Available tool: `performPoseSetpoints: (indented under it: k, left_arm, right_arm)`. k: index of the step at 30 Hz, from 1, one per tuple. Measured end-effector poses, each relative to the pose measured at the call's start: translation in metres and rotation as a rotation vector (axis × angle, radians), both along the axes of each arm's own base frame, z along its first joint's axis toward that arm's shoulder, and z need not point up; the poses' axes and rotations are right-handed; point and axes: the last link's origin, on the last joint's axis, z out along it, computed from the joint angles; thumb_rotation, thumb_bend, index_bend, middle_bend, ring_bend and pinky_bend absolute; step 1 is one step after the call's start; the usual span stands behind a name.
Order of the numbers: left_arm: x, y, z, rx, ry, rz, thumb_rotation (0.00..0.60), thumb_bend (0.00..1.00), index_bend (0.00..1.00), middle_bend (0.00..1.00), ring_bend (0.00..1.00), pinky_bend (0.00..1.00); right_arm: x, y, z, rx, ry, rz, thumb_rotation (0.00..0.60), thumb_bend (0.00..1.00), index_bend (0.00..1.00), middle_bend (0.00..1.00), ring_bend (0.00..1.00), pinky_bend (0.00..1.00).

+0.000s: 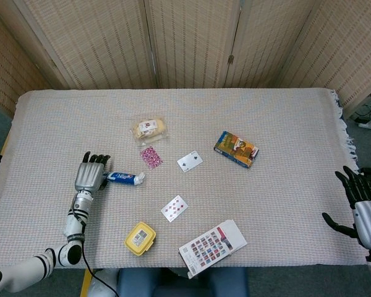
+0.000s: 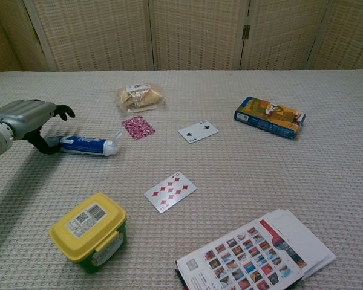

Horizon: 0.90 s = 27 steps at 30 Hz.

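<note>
A blue and white toothpaste tube (image 1: 123, 177) (image 2: 85, 144) lies flat on the woven tablecloth at the left, with its cap toward the middle. My left hand (image 1: 89, 173) (image 2: 27, 118) hovers over the tube's tail. Its thumb touches the tail end, and its fingers arch above, apart from the tube. The tail itself is hidden under the hand. My right hand (image 1: 358, 204) hangs off the table's right edge with fingers spread, holding nothing. The chest view does not show it.
A bagged snack (image 1: 149, 129) and a face-down pink-backed card (image 1: 151, 156) lie behind the tube. Also here are a club card (image 1: 190, 161), a diamond card (image 1: 174, 208), a colourful box (image 1: 236, 148), a yellow-lidded container (image 1: 140, 238) and a leaflet (image 1: 213, 246) near the front edge.
</note>
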Motion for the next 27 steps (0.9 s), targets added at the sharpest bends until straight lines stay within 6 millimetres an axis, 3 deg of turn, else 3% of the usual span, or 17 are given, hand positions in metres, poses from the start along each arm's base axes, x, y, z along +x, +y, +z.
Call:
performPoseSetpoints:
  k: [9, 23, 27]
  left_arm:
    - [0.012, -0.012, -0.004, -0.058, -0.062, -0.041, 0.600, 0.36, 0.36, 0.33, 0.27, 0.16]
    - [0.012, -0.003, -0.013, -0.051, -0.050, -0.030, 0.600, 0.38, 0.42, 0.40, 0.33, 0.21]
    - [0.013, -0.001, -0.015, -0.047, -0.051, -0.033, 0.600, 0.38, 0.49, 0.49, 0.39, 0.23]
  right_arm:
    - [0.001, 0.000, 0.001, -0.004, -0.001, 0.006, 0.600, 0.30, 0.00, 0.00, 0.00, 0.00]
    - [-0.005, 0.001, 0.001, -0.006, -0.008, -0.010, 0.600, 0.30, 0.00, 0.00, 0.00, 0.00]
    - [-0.004, 0.000, 0.000, -0.005, -0.009, -0.009, 0.600, 0.30, 0.00, 0.00, 0.00, 0.00]
